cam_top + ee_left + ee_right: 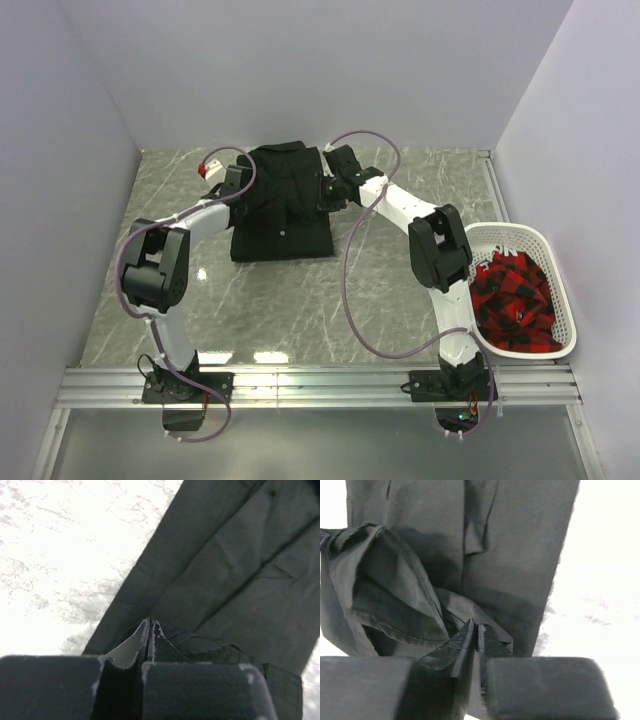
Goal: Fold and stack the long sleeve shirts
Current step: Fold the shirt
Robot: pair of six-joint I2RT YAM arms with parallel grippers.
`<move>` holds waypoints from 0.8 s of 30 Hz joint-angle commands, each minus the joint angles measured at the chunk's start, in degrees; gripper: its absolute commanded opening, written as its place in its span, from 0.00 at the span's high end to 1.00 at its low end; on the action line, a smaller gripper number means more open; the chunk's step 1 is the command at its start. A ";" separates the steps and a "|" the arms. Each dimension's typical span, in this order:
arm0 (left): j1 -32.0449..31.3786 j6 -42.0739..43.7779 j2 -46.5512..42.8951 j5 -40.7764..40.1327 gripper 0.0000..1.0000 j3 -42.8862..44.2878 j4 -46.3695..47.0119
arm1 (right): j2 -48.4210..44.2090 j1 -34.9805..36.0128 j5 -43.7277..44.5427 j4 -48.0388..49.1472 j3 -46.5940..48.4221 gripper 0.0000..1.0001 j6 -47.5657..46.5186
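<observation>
Black shirt [283, 205] folded on marble worktop [290, 300] | left fingers [129, 649] pressed together at its left edge | right fingers [451, 650] nearly together by bunched fold, grip unclear

Left arm [160, 265] and right arm [437, 247] reach to opposite sides of the black shirt [283, 215]. Left gripper [149, 629] closed; right gripper [474, 637] jaws slightly parted.

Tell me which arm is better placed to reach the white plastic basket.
Right: the white plastic basket sits beside its base; the left hand, farther off, pinches the black cloth shirt.
</observation>
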 commanded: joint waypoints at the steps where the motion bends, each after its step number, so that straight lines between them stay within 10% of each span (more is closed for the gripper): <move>1: 0.45 1.70 0.75 -2.87 0.99 2.91 3.17 | 0.74 -0.93 -0.29 1.74 3.39 0.81 -0.58; 8: 0.63 1.43 2.77 -4.27 1.00 4.58 3.35 | -5.75 -1.90 3.22 4.97 2.17 0.45 -2.24; 24: 0.63 -0.59 4.62 -3.92 0.98 3.97 5.99 | -11.13 0.56 -15.31 22.04 -16.38 0.49 1.00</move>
